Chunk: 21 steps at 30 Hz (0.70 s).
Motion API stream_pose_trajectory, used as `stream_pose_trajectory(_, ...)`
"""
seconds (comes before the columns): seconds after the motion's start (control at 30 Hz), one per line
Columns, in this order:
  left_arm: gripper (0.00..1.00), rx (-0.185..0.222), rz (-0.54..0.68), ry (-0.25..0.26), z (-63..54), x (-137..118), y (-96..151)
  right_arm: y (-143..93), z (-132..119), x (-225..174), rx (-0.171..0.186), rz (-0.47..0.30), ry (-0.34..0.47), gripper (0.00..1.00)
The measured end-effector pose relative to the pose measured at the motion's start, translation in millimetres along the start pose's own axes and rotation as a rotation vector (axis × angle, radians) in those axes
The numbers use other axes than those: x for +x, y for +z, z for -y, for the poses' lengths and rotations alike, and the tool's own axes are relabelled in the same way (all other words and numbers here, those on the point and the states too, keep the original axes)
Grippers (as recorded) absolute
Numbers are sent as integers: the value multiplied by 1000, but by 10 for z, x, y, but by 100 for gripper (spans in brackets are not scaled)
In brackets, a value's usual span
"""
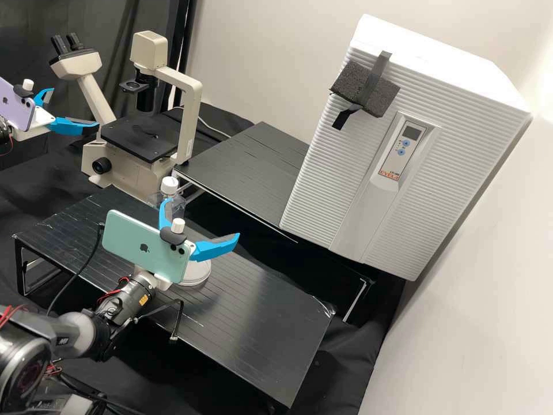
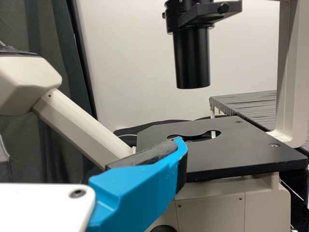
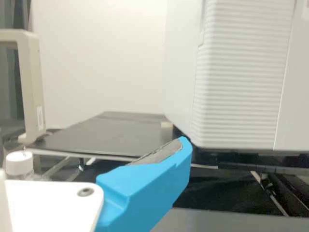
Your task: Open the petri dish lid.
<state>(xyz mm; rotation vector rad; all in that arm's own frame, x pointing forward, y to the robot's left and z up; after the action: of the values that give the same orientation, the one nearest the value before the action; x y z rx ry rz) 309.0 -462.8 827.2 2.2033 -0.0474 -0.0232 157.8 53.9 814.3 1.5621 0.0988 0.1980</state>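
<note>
The petri dish (image 1: 199, 273), just one, is on the worktop (image 1: 259, 311), between its near and far long edges. Leftmost, the left end effector (image 1: 76, 106) is released, near a lilac phone (image 1: 17, 106) with a logo. Next come one microscope (image 1: 135, 173) and one white-capped bottle (image 1: 176, 202) by the far edge. A second phone (image 1: 135, 245), green, also logo-marked, sits before the released right end effector (image 1: 203, 218). Rightmost, one white cabinet (image 1: 328, 173) bears a printed label (image 1: 389, 174) and two blue buttons.
</note>
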Motion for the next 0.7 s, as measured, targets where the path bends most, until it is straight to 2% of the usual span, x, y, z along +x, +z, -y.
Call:
stream_pose_trajectory(0.27, 100, 0, 0, 0, 0, 0, 0, 70, -54, -170, -20, 144, -99, 100)
stream_pose_trajectory(0.5, 100, 0, 0, 0, 0, 0, 0, 8, -92, -324, -23, 146, -132, 100)
stream_pose_trajectory(0.7, 100, 0, 0, 0, 0, 0, 0, -56, -77, -381, -21, 104, -162, 100)
